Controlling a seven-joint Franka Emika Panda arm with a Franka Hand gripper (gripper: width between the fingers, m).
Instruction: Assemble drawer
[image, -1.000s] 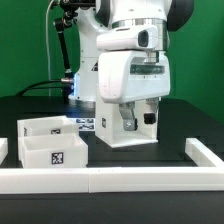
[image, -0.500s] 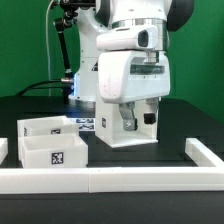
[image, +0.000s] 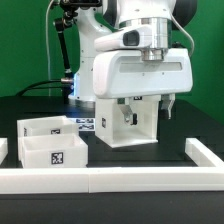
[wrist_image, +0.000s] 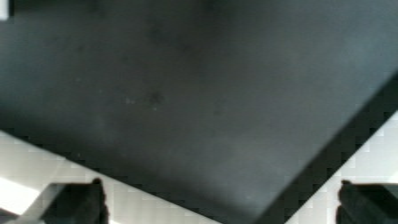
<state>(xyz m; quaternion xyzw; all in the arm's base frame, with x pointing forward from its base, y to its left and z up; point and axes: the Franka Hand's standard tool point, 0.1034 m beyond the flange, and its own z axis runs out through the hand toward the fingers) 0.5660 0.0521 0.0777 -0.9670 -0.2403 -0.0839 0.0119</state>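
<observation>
Jaws apart, gripping nothing; gripper (image: 146, 108) close by the housing (image: 128, 134) mid-table. Loose toward the front edge, the exterior view's left, sit front tray (image: 55, 155) and rear tray (image: 42, 127). Neither inserted: assembly judged barely begun.

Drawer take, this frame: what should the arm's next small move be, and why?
Probably move up, clear above the housing. The gripper is open and empty, dark table and white surfaces seen in its opening, and the nearer tray and rear tray both sit outside the housing, so one must be grasped first.
</observation>
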